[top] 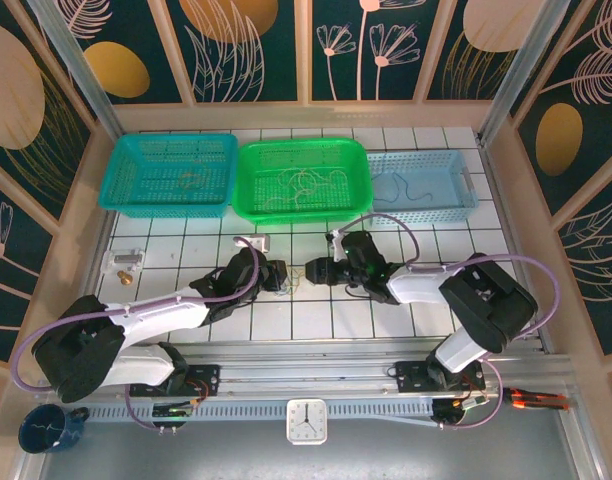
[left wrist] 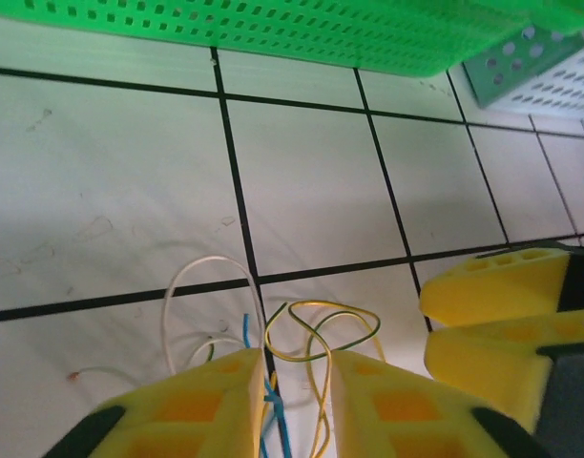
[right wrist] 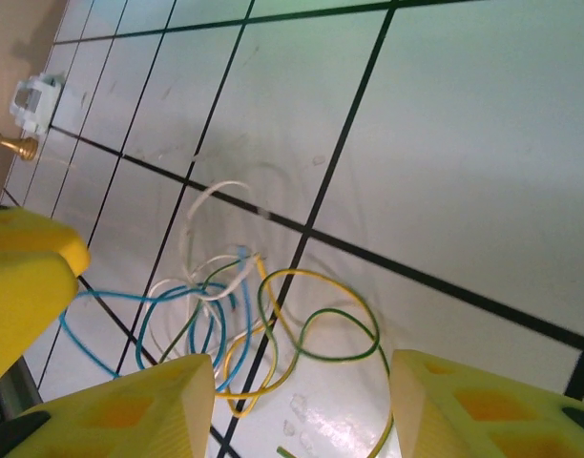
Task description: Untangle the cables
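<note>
Cables [right wrist: 237, 315] lie in flat tangled loops.

White, blue and yellow-green cables [right wrist: 237, 286] on black-gridded white table [right wrist: 445, 143].

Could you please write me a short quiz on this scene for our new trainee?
1. Which basket stands in the middle of the row? A the teal basket, B the green basket, C the pale blue basket.
2. True or false: the right gripper is shut on the cables.
3. Which wire colours make up the tangle?
Key: 1 B. 2 False: its jaws stand open, and the cables lie on the table. 3 White, blue, yellow and green.
</note>
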Action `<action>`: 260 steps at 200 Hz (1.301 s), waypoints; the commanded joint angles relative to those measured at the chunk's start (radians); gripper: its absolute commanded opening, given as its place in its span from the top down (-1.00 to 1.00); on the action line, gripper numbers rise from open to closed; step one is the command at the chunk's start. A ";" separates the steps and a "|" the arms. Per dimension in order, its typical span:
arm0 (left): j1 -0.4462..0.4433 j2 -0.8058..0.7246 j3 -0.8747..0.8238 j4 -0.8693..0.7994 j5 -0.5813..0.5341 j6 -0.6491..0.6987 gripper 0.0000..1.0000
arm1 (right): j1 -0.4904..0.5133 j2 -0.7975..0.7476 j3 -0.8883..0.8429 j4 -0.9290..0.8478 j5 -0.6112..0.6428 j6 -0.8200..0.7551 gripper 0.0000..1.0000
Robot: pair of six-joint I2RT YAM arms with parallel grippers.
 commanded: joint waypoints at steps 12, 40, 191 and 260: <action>-0.006 -0.001 -0.004 0.014 -0.019 -0.002 0.14 | 0.049 -0.045 -0.001 -0.080 0.105 -0.061 -0.04; -0.005 -0.019 0.000 0.004 -0.028 -0.006 -0.23 | 0.072 -0.035 0.008 -0.111 0.151 -0.083 -0.04; -0.006 -0.048 0.090 -0.063 -0.184 0.077 -0.97 | 0.110 0.051 0.065 -0.123 0.197 -0.116 0.05; -0.004 -0.012 0.143 -0.075 -0.242 0.175 -0.98 | 0.117 0.086 0.090 -0.124 0.196 -0.111 0.22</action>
